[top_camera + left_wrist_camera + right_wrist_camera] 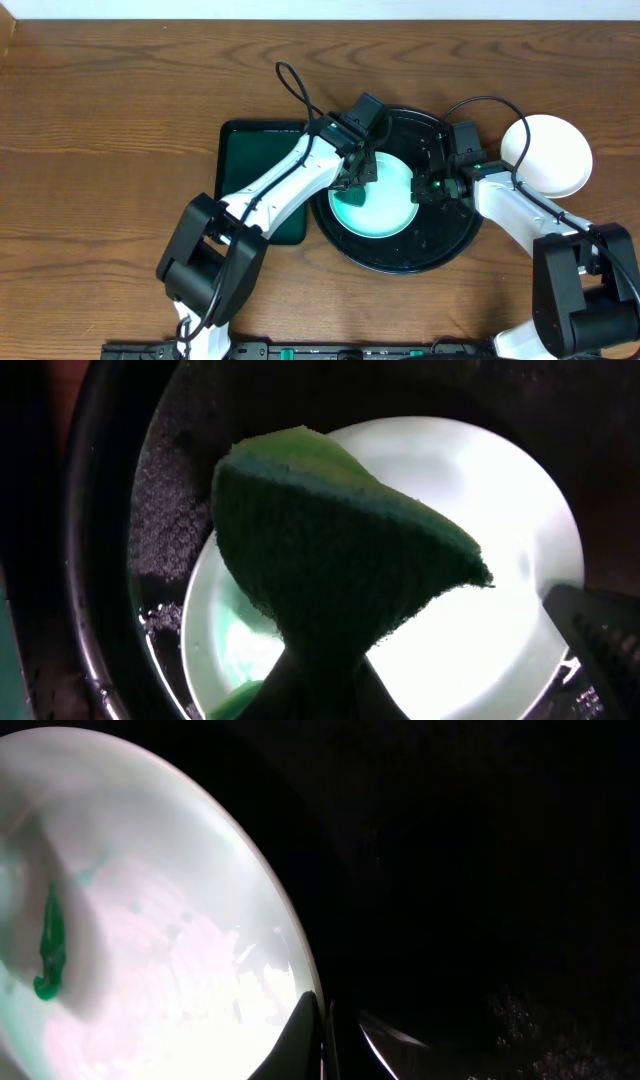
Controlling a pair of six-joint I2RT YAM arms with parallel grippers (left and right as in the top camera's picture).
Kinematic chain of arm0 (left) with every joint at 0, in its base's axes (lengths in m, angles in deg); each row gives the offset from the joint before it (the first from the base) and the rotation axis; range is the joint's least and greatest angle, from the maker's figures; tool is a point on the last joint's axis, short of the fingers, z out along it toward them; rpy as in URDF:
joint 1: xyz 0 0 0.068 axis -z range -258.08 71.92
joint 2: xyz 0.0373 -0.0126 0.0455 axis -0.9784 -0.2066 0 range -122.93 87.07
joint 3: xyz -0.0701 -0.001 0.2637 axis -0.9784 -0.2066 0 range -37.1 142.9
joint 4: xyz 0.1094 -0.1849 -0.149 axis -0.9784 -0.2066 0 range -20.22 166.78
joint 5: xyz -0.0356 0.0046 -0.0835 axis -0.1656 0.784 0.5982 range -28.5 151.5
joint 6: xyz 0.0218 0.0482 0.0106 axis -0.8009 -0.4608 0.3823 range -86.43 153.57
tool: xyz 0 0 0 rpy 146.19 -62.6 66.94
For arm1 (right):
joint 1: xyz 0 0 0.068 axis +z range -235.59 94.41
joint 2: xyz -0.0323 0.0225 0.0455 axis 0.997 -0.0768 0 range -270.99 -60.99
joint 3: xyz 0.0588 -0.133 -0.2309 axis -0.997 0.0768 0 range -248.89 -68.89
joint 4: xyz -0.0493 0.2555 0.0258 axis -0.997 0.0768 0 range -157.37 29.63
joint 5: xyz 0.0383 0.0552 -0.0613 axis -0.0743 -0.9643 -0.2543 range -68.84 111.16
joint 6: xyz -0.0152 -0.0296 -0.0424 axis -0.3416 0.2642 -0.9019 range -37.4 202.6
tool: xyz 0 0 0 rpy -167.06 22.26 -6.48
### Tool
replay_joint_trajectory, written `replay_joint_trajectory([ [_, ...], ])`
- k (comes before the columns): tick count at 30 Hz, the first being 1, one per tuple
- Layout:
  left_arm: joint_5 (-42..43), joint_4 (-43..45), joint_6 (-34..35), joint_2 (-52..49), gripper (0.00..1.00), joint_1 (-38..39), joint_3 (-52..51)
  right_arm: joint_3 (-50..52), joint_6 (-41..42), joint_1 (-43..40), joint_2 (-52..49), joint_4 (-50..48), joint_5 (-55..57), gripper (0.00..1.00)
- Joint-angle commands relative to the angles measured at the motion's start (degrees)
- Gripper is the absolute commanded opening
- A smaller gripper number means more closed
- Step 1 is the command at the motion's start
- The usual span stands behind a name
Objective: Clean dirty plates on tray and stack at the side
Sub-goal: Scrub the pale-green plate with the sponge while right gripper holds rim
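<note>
A mint-tinted plate (385, 200) lies in the round black tray (450, 245). My left gripper (352, 178) is shut on a dark green sponge (330, 550), which is bunched up and presses onto the plate (500, 560) near its left side. My right gripper (428, 187) is shut on the plate's right rim, one finger above it and one below. In the right wrist view the plate (150, 920) carries a green smear (48, 945), and the right gripper (322, 1030) pinches its edge. A clean white plate (548, 155) sits on the table to the right of the tray.
A dark green rectangular tray (250, 170) lies left of the black tray, partly under my left arm. The black tray floor (480, 870) looks wet and speckled. Brown wooden table (100, 150) surrounds everything.
</note>
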Motion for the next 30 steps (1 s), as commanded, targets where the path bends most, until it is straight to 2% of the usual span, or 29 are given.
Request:
replay_joint_trajectory([
  [1, -1.7, 0.13, 1.01, -1.97, 0.07, 0.04, -0.52, 0.66, 0.74, 1.36, 0.35, 0.22, -0.5, 0.01],
  [14, -0.46, 1.33, 0.96, -10.23, 0.08, 0.81, -0.52, 0.66, 0.72, 1.36, 0.35, 0.15, -0.5, 0.01],
  [28, 2.1, 1.31, 0.92, -12.98, 0.07, 3.37, -0.83, 0.66, 0.26, 1.36, 0.35, -0.02, -0.48, 0.01],
  [30, 4.57, 1.51, 0.37, -12.98, 0.07, 3.37, -0.9, 0.66, 0.26, 1.36, 0.35, -0.02, -0.48, 0.01],
])
